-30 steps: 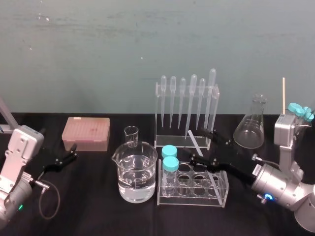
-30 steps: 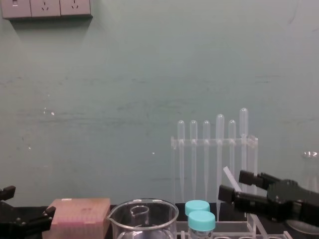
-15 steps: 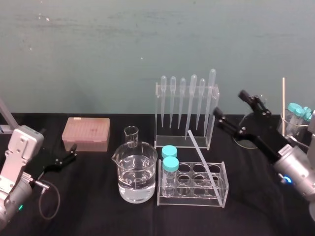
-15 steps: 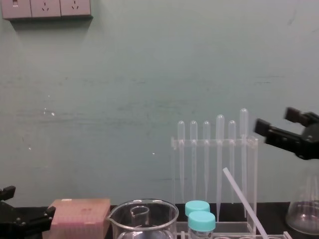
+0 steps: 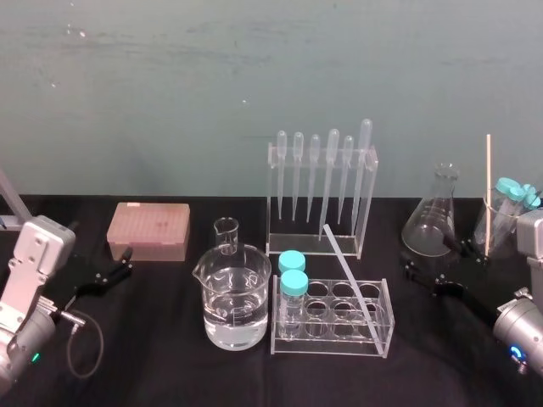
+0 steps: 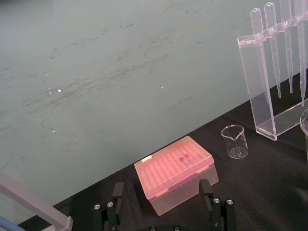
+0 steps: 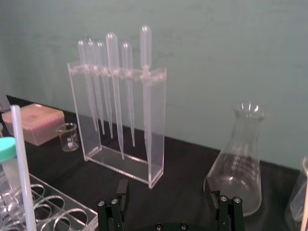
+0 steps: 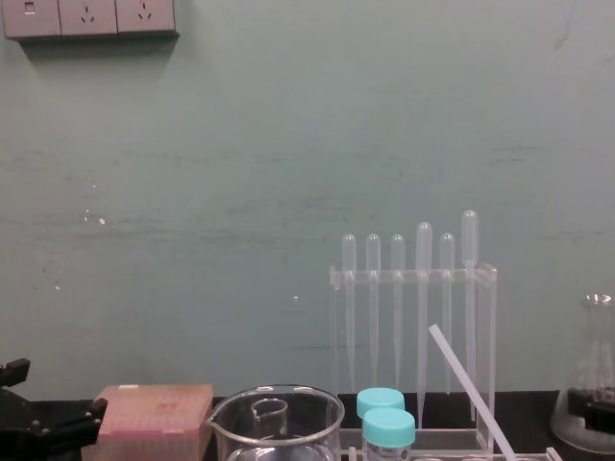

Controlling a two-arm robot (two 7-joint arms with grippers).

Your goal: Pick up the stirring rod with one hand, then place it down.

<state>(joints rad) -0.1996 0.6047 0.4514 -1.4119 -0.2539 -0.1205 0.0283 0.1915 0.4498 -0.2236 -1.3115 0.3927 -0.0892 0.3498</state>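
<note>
Right pincer (image 5: 434, 259): jaws apart, empty, low over the black counter (image 5: 170, 365) beside the glass conical flask (image 5: 433, 220), well apart from the stirring rod (image 5: 344, 266). The rod is thin, straight, translucent white and blunt-ended. It leans in the clear acrylic tube rack (image 5: 339, 343), upper end slanting toward the robot's left. Left pincer (image 5: 113, 270): open, parked near the pink box (image 5: 148, 229).

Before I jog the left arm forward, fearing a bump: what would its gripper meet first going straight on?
Probably the pink tip box, ahead of the left gripper's open fingers; the gap is unclear.
</note>
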